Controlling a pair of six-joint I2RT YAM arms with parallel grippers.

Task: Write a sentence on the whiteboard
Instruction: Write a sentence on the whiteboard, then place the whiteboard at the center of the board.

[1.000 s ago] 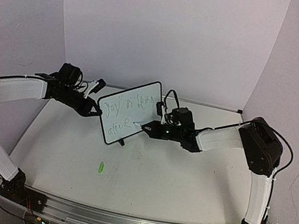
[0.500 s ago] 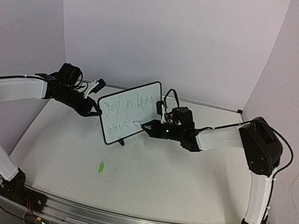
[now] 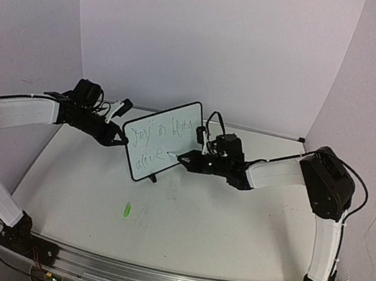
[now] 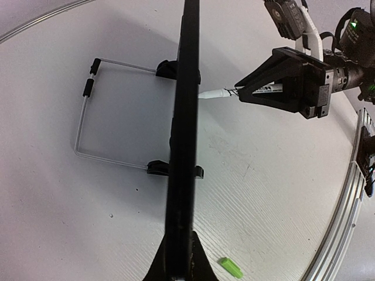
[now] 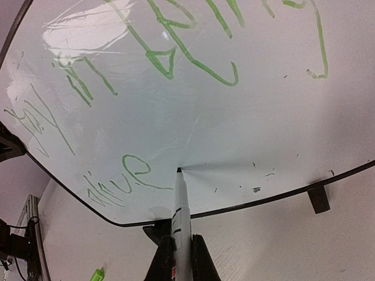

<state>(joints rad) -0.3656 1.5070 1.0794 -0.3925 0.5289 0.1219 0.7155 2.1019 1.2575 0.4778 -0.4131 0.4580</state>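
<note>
End of writing: right claw [image 5: 180, 253] clamps the marker [image 5: 181, 213], tip on the board [image 5: 263, 129] at 3 o'clock of the sentence [image 3: 150, 156], left claw [image 4: 179, 261] pinching the board's edge, so next comes drawing the marker back from the finished word.

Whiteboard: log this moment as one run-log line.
left end effector: holds whiteboard | right end effector: holds marker | tip: on whiteboard after sentence's second line
</note>
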